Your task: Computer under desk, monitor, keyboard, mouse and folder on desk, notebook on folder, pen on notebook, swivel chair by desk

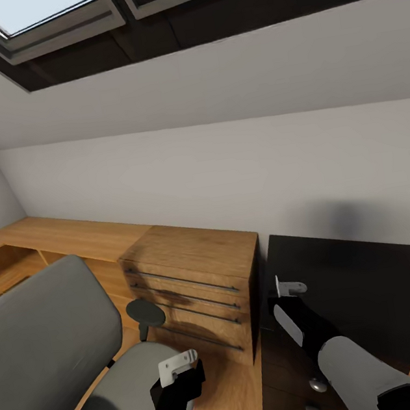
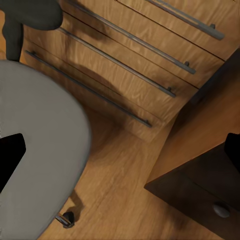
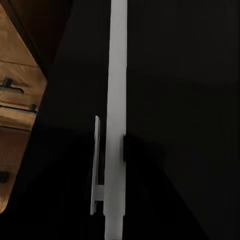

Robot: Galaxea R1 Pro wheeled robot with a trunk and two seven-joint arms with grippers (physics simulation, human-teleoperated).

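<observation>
The grey swivel chair stands at the lower left, its seat bare. My left gripper hangs open beside the seat, above the wood floor, its black fingertips far apart with nothing between them. The black desk fills the lower right. My right gripper hovers over the desk's left end, shut on a thin pale grey-white rod that looks like the pen. The computer, monitor, keyboard, folder and notebook are out of view.
A light wood cabinet with bar handles stands between chair and desk. The desk's dark drawer pedestal with silver knobs sits below my right arm. A sloped white wall and a skylight rise behind.
</observation>
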